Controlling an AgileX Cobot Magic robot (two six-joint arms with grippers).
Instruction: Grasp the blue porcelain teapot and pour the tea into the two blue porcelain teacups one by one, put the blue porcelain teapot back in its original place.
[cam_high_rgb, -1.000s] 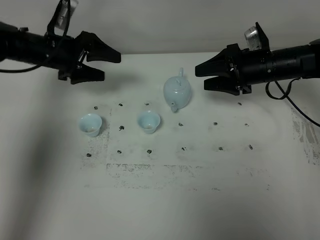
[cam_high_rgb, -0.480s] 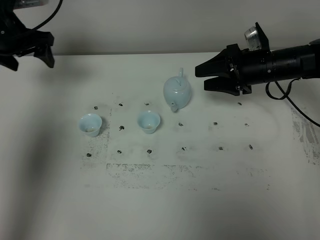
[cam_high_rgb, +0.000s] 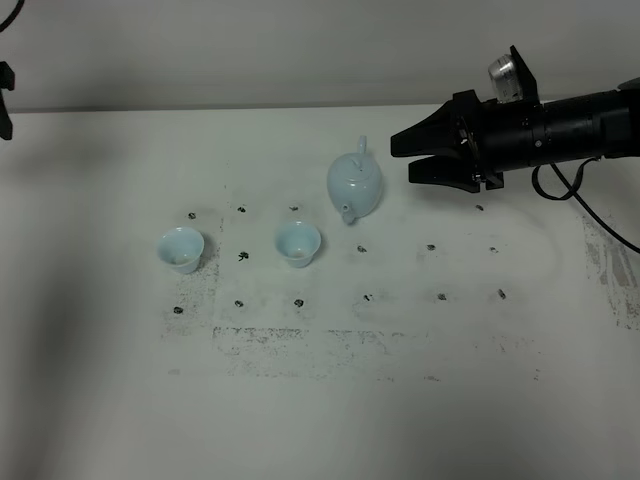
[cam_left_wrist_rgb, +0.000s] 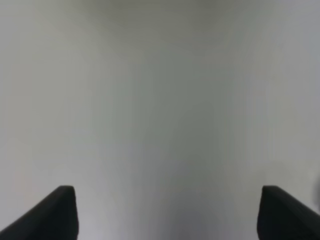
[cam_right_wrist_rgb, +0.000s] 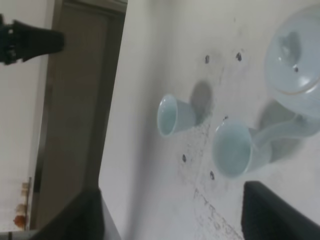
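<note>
Standing on worktop (cam_high_rgb: 450, 400): blue porcelain teapot (cam_high_rgb: 355, 185). Glossy, prob. slippery, brittle, heavyish if full; take by loop handle (cam_high_rgb: 361, 147). Right end effector (cam_high_rgb: 402, 157) near teapot, spread about halfway, empty. Left end effector (cam_left_wrist_rgb: 167, 192) far off, also spread.

The left gripper (cam_left_wrist_rgb: 167, 212) has withdrawn past the left edge.

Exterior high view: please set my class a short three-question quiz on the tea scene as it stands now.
1. True or false: the right gripper holds the teapot.
2. How many teacups stand on the table? A one, B two, C three.
3. Which teacup is closer to the teapot, the one on this view's left or right?
Key: 1 false; 2 B; 3 right.
</note>
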